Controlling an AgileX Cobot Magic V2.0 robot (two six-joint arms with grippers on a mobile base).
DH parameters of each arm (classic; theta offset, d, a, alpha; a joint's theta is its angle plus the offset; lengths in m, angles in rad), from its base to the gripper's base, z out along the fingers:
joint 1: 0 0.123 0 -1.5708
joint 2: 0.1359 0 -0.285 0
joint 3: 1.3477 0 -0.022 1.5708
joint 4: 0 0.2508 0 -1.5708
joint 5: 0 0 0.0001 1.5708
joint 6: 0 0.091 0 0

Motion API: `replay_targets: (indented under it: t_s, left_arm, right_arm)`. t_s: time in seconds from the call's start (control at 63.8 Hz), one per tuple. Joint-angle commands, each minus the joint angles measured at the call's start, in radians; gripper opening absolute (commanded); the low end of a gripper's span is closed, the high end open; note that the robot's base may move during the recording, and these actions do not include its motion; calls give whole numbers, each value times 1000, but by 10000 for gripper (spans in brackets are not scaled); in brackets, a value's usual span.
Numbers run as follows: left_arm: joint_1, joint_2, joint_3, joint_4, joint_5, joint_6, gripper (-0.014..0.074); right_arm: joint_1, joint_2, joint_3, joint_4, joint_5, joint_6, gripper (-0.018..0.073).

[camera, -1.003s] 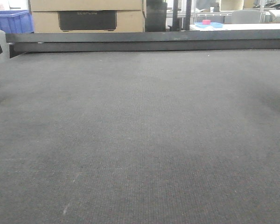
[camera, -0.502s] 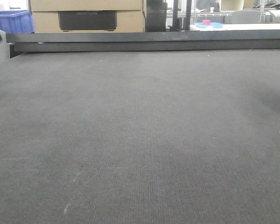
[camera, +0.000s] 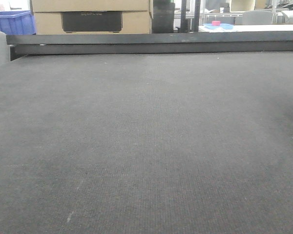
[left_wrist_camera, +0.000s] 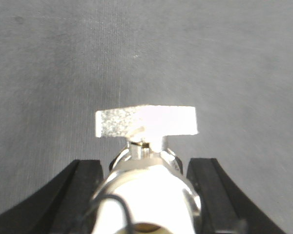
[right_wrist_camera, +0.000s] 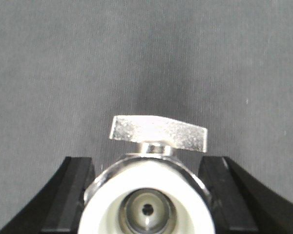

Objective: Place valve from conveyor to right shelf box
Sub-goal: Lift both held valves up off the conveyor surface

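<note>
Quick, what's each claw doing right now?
Left gripper: closed on a valve.
Right gripper: closed on a second valve.

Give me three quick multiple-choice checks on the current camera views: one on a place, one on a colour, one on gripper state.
1. Where is the blue bin in the front view?
A. top left, beyond the rail
B. mid-belt
C. bottom right

2. What colour is the conveyor belt?
A. green
B. dark grey
C. white

3. What are the left gripper and right gripper doing?
A. both open, empty
B. each shut on a valve
C. only the left holds one

Answers:
1 A, the bin sits past the black rail at the frame's corner.
2 B, the woven belt is dark grey in every view.
3 B, black fingers flank the left valve and the right valve.
</note>
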Motion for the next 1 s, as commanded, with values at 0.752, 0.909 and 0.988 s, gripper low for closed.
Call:
replay_targets:
  t_s: [0.752,0.909,0.988]
  left_arm:
    - [-90,-711,214,1,-255,-2,-111]
    - [-90,-760,214,1,-284,-2,-111]
    - [-90,-773,214,1,-286,-2,-111]
  right_arm:
    - [-2,-667,175,3,-225,-6,-153]
    - [-2,-707,139,3,-246,-6,-153]
    - [-2,-709,115,3,-244,-6,-153]
